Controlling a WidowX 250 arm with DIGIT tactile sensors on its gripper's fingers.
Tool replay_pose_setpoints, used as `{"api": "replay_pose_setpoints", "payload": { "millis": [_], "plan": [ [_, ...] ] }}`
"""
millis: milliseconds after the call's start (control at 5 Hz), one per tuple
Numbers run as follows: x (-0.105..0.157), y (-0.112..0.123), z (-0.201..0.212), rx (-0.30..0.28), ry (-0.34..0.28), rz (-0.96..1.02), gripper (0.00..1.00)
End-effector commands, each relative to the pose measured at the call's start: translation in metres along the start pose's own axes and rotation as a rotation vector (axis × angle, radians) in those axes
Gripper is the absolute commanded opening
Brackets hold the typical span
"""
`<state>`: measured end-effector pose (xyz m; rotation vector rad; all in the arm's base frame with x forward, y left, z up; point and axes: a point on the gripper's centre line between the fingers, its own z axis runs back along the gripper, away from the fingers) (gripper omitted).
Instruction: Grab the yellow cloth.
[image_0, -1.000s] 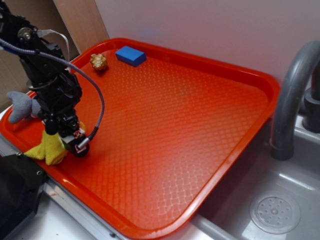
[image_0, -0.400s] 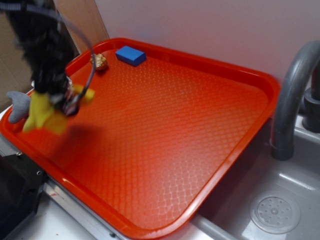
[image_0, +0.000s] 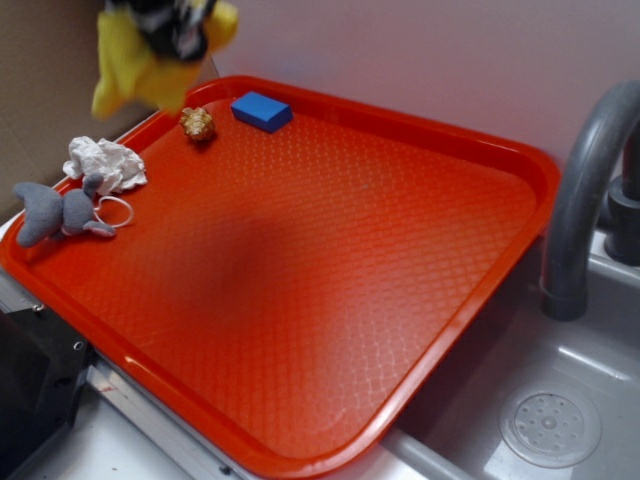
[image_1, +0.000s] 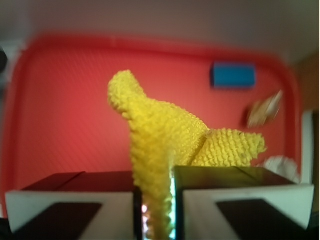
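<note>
The yellow cloth (image_0: 135, 65) hangs in the air at the top left of the exterior view, well above the red tray (image_0: 450, 130). My gripper (image_0: 178, 28) is mostly cut off by the top edge there, blurred, with the cloth draped below it. In the wrist view the gripper (image_1: 154, 210) is shut on the yellow cloth (image_1: 165, 135). The knitted fabric is pinched between the two jaws and its floppy corners stick out ahead, over the tray far below.
On the tray's left edge lie a white wad of fabric (image_0: 105, 162) and a grey plush toy (image_0: 55, 212). A gold object (image_0: 198, 123) and a blue block (image_0: 261, 110) sit at the far corner. A grey faucet (image_0: 585, 190) and sink stand to the right.
The gripper has risen from the tray's left edge up to the top of the view, carrying the yellow cloth off the tray. The white wad and grey toy now show uncovered.
</note>
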<state>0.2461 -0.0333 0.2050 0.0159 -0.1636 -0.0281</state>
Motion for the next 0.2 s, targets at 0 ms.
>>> {"api": "replay_pose_setpoints", "payload": {
  "millis": [0],
  "plan": [
    [0.0198,-0.0054,0.0687,-0.027,-0.035,-0.008,0.0]
  ]
}}
